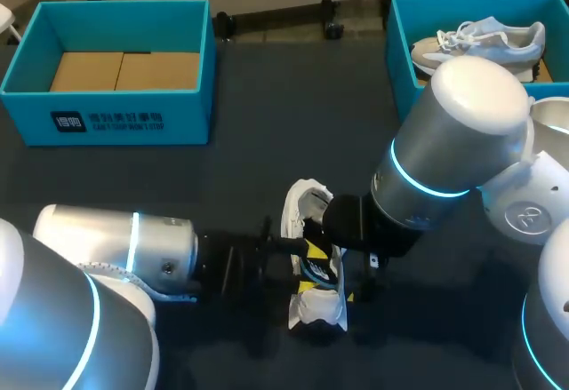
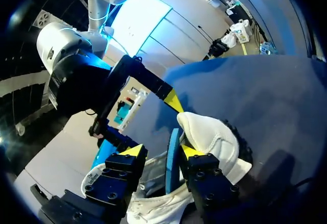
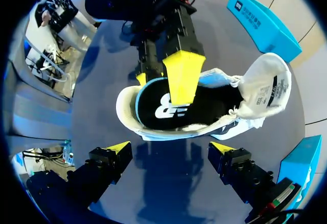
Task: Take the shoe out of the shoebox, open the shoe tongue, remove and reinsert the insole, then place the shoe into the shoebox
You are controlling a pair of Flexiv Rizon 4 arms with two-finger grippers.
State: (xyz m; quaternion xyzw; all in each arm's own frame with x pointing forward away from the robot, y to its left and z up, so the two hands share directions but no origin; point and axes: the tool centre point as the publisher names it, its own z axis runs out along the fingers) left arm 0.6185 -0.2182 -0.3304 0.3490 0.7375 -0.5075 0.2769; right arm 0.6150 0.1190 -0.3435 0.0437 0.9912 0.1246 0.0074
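Since the shoe (image 3: 194,129) lies on the table (image 1: 249,177) between my arms and not in a box, I judge the first step done. Its tongue (image 3: 265,86) is folded back toward the toe, so the opening step looks done too. The insole (image 3: 163,109) lies inside the shoe, and I cannot tell whether it is yet to come out or is already back in. Either way, putting the shoe into a box is left to do.

My left gripper (image 2: 160,151) is at the shoe's heel end, reaching onto the insole; I cannot tell whether it clamps anything. My right gripper (image 3: 171,147) hovers beside the shoe, spread wide and holding nothing.

The left box (image 1: 107,119) shows only its cardboard floor, so I take it for the shoe's place. The right box (image 1: 402,70) holds a second shoe (image 1: 480,42).
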